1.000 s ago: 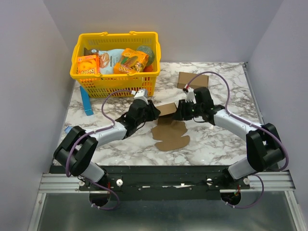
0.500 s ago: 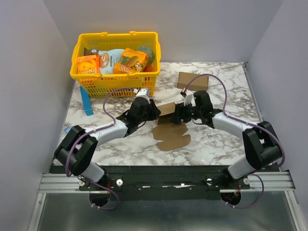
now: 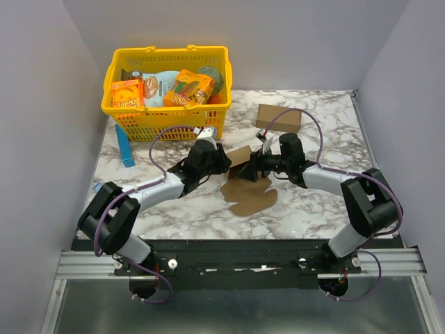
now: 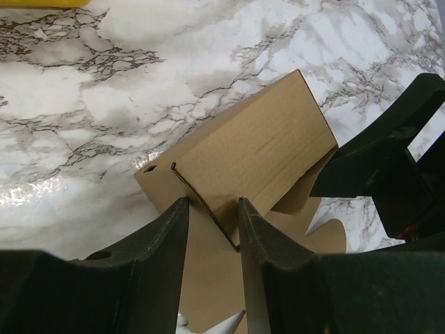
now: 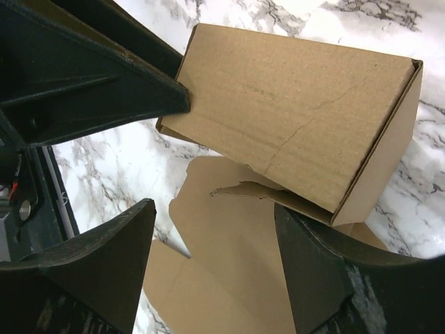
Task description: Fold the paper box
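Observation:
The paper box [image 3: 249,195] is a brown die-cut sheet in the middle of the marble table, partly folded: flaps lie flat and one folded panel [image 3: 241,156] stands raised at the back. My left gripper [image 3: 224,161] reaches in from the left. In the left wrist view it [image 4: 213,202] is shut on the near corner of that raised panel [image 4: 257,153]. From the right, my right gripper [image 3: 256,165] faces it. In the right wrist view its jaws [image 5: 214,207] stand wide open over the flat flaps [image 5: 229,257], with the raised panel [image 5: 292,118] just above and nothing gripped.
A yellow basket [image 3: 167,90] holding orange snack boxes stands at the back left. A longer brown carton [image 3: 278,117] lies at the back right of centre. A blue upright object [image 3: 125,147] stands near the left edge, below the basket.
My right gripper has opened and let go of the box, its arm shifting a little to the left. The left gripper has kept its hold without moving.

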